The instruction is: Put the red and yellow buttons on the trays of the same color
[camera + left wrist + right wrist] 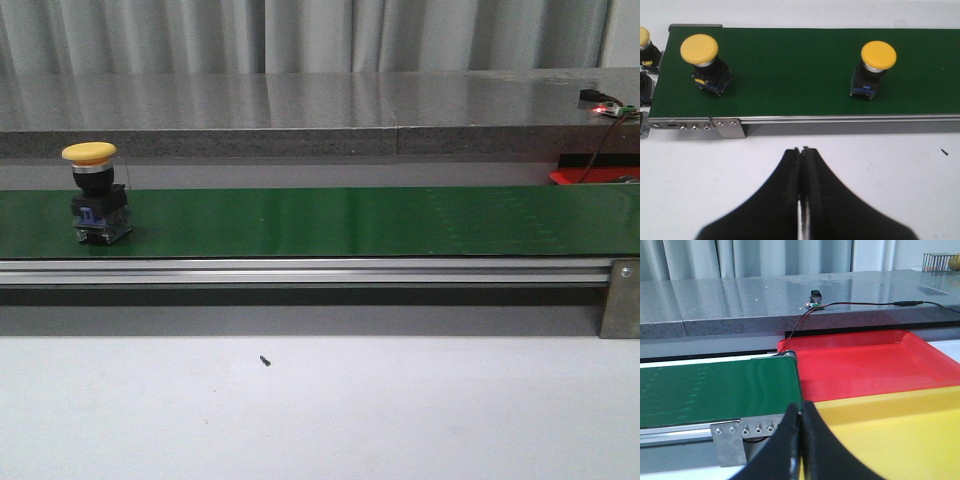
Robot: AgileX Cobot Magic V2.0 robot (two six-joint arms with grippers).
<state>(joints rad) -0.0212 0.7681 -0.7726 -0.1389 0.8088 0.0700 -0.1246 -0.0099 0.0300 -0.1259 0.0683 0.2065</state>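
nothing is sorted yet, judging by the trays: the red tray (pixel 860 365) and yellow tray (pixel 890 435) past the belt's (pixel 350 220) end both look bare. two yellow buttons (pixel 871 67) (pixel 705 62) stand on the belt, more at its far end. both left fingers (pixel 802 165) and right fingers (pixel 800 422) are pressed together, holding nothing.

Green conveyor belt (pixel 350 222) carries upright yellow button (pixel 96 194).
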